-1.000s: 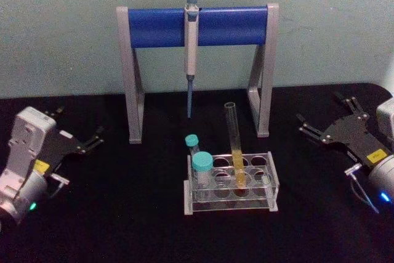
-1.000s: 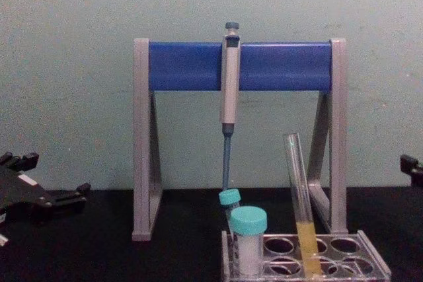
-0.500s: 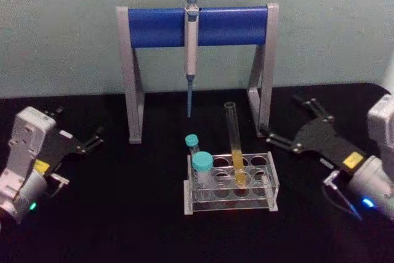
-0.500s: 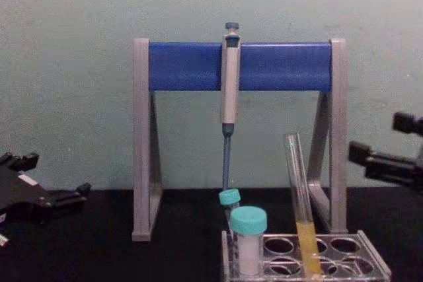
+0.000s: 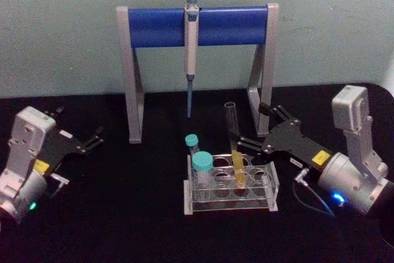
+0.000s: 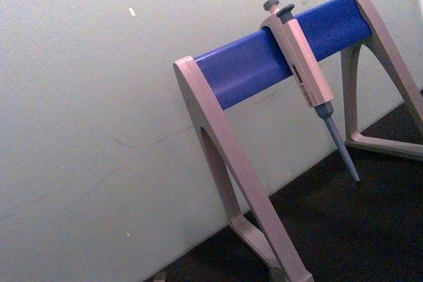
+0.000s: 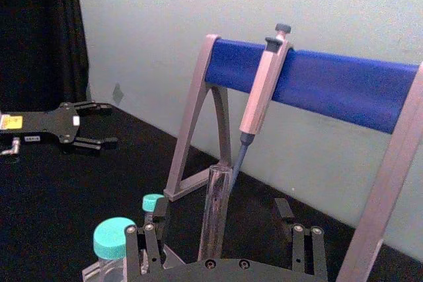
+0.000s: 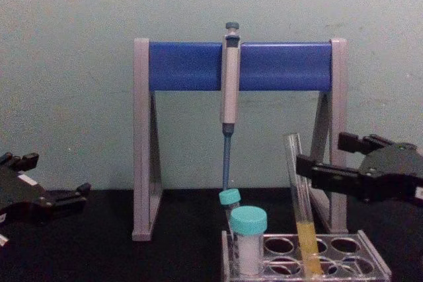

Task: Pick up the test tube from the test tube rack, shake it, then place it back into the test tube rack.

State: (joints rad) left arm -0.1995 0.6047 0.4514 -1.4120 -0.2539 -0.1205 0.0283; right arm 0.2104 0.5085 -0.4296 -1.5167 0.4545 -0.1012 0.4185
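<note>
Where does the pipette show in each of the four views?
Head view: pipette top centre, hanging from the blue bar.
Chest view: pipette centre, above the small teal cap.
Left wrist view: pipette on the bar, tilted.
Right wrist view: pipette behind the test tube.
Shared landmark: the blue bar.

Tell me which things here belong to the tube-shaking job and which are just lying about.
For the job:
test tube, standing in the rack
right gripper, open, close to the test tube's upper part

Lying about:
pipette stand, with the pipette hanging on it
capped tube and vial, both in the rack
left gripper, open, parked at the left
</note>
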